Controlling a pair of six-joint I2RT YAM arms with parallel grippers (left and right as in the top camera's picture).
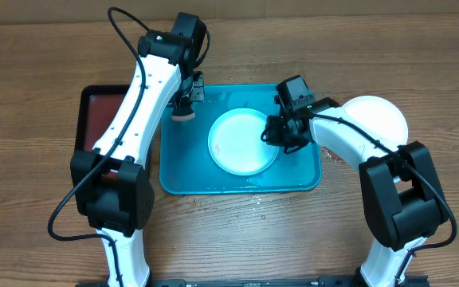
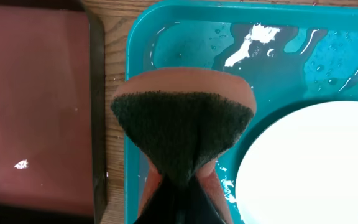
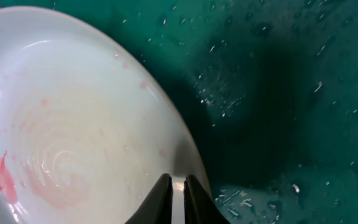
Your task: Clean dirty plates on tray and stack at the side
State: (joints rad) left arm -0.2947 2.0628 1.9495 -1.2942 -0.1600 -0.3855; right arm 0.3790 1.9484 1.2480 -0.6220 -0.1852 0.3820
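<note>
A white plate [image 1: 241, 143] with faint red smears [image 3: 5, 180] lies in the middle of the wet turquoise tray [image 1: 182, 171]. My right gripper [image 1: 276, 135] is at the plate's right edge, and in the right wrist view the gripper [image 3: 178, 186] is nearly shut just inside the plate's rim [image 3: 166, 124]. My left gripper [image 1: 186, 108] hovers over the tray's far left corner, shut on a salmon sponge [image 2: 182, 118] with a dark green scrub face. The sponge sits just left of the plate [image 2: 316, 168], apart from it. A second white plate [image 1: 381, 115] rests on the table right of the tray.
A black tray with a dark red inside [image 1: 102, 112] stands directly left of the turquoise tray, its rim [image 2: 97, 106] close to the sponge. Water drops and puddles [image 2: 253, 37] cover the turquoise tray's floor. Bare wooden table lies in front.
</note>
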